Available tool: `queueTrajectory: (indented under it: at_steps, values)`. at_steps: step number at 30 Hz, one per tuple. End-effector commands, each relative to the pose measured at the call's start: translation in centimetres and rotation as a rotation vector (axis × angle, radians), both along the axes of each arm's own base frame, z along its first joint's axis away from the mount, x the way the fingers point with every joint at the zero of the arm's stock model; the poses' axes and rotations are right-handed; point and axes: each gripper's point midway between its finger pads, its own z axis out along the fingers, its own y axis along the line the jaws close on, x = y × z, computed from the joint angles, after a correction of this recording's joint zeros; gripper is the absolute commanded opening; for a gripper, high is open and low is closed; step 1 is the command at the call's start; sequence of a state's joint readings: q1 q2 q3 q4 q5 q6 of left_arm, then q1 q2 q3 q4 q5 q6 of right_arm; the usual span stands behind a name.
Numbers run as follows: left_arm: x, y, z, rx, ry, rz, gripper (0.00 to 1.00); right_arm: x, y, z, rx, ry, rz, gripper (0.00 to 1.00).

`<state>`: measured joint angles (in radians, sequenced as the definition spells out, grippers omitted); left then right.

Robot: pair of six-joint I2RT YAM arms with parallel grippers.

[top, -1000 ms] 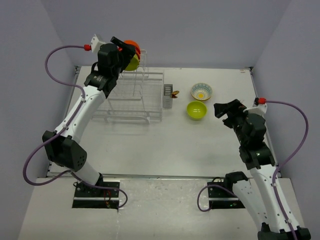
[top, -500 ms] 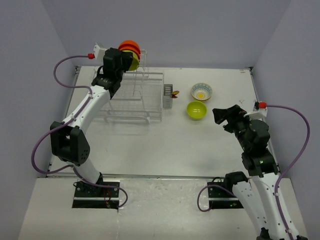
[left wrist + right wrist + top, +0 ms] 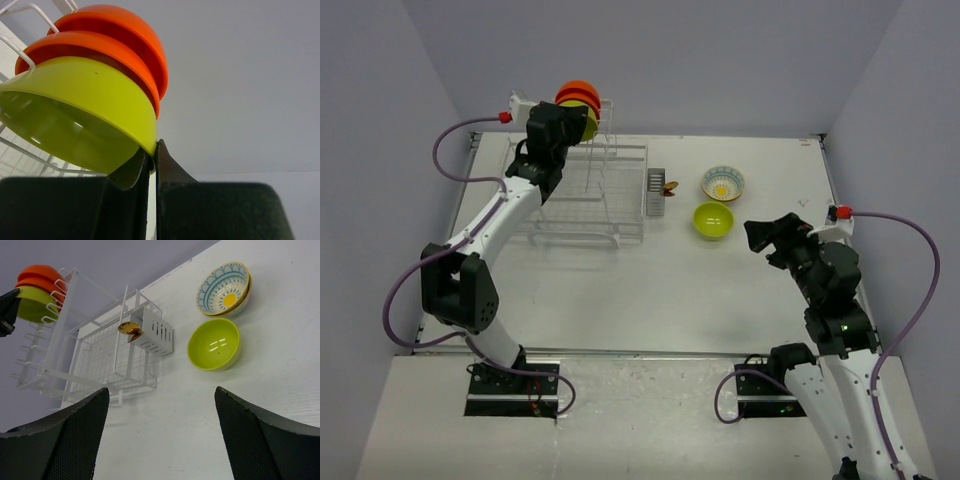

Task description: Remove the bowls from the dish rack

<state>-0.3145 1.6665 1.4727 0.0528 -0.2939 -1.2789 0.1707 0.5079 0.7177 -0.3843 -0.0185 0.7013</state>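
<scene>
A lime-green bowl [image 3: 75, 115] stands on edge in the tall upright tier of the dish rack [image 3: 590, 195], with two orange bowls [image 3: 120, 35] stacked behind it. The left gripper [image 3: 154, 150], the nearer one, is clamped closed on its rim from the rack's left side. The right gripper [image 3: 767, 235] hangs open over the table [image 3: 620, 300], well right of the rack.

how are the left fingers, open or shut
Shut: in the left wrist view the left fingers pinch the rim of the lime-green bowl.
</scene>
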Motion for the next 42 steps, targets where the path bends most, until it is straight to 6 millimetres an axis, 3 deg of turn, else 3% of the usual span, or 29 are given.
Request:
queueTrajectory:
  at_steps: [1, 8, 13, 16, 18, 20, 21, 22, 23, 24, 25, 26, 27, 28, 30, 31, 33, 36, 39, 40, 42]
  values:
    - [-1.6, 0.7, 5.0, -0.004, -0.13, 0.004, 0.0, -0.5, 0.0, 2.5, -0.005, -0.063, 0.011, 0.86]
    - [-3.7, 0.0, 8.9, 0.044, -0.239, -0.006, 0.0, -0.6, 0.0, 2.8, -0.004, -0.066, 0.011, 0.86]
    - [-5.0, -0.7, 9.9, 0.058, -0.253, -0.04, 0.0, -0.6, 0.0, 3.3, -0.002, -0.077, 0.011, 0.86]
    - [-6.1, -2.3, 10.5, 0.087, -0.266, -0.096, 0.0, -0.6, 0.0, 3.6, -0.003, -0.08, 0.011, 0.86]
    - [-7.0, -4.0, 11.1, 0.171, -0.297, -0.161, 0.0, -0.6, -0.1, 3.8, -0.008, -0.083, 0.006, 0.86]
    - [-8.2, -9.0, 12.0, 0.36, -0.385, -0.306, 0.0, -0.6, -0.9, 4.2, -0.032, -0.075, -0.027, 0.86]
    - [-9.7, -10.5, 14.2, 0.409, -0.458, -0.349, 0.0, -0.7, -0.9, 4.3, -0.037, -0.068, -0.025, 0.87]
    - [-10.4, -14.7, 12.1, 0.497, -0.428, -0.461, 0.0, -0.7, -1.9, 5.4, -0.047, -0.083, -0.079, 0.87]
    - [-11.9, -17.0, 14.0, 0.545, -0.497, -0.54, 0.0, -1.0, -2.4, 5.2, -0.064, -0.055, -0.103, 0.87]
    - [-12.5, -18.6, 13.0, 0.652, -0.527, -0.606, 0.0, -1.1, -3.0, 5.5, -0.07, -0.052, -0.136, 0.86]
    - [-13.7, -21.2, 10.5, 0.706, -0.509, -0.713, 0.0, -1.4, -4.1, 6.5, -0.078, -0.067, -0.194, 0.86]
    - [-15.2, -22.8, 9.2, 0.738, -0.528, -0.814, 0.0, -1.7, -4.7, 6.7, -0.089, -0.069, -0.217, 0.86]
    - [-15.7, -23.4, 6.5, 0.824, -0.511, -0.876, 0.0, -1.9, -5.1, 7.2, -0.098, -0.081, -0.236, 0.88]
    - [-17.1, -24.5, 5.1, 0.863, -0.518, -0.931, 0.0, -2.1, -5.5, 8.1, -0.107, -0.098, -0.256, 0.89]
    - [-18.8, -25.4, 2.2, 0.98, -0.551, -1.019, 0.0, -1.9, -6.0, 8.0, -0.142, -0.067, -0.269, 0.9]
    - [-20.5, -26.0, -0.5, 1.027, -0.547, -1.095, 0.0, -1.9, -6.1, 8.7, -0.15, -0.075, -0.272, 0.9]
    - [-22.3, -26.3, -3.3, 1.15, -0.594, -1.187, 0.0, -1.4, -6.1, 8.4, -0.168, -0.051, -0.27, 0.91]
    - [-26.3, -26.1, -7.8, 1.27, -0.681, -1.346, 0.0, -0.1, -4.4, 7.8, -0.19, -0.01, -0.168, 0.91]
    - [-30.2, -26.1, -9.4, 1.349, -0.865, -1.495, 0.0, 1.0, -1.1, 5.1, -0.223, 0.117, 0.044, 0.9]
    - [-30.9, -25.9, -10.3, 1.38, -0.884, -1.521, 0.0, 1.8, -0.1, 2.9, -0.262, 0.212, 0.124, 0.9]
    - [-31.8, -25.5, -11.1, 1.439, -0.923, -1.574, 0.0, 1.8, 1.9, 0.8, -0.26, 0.3, 0.254, 0.88]
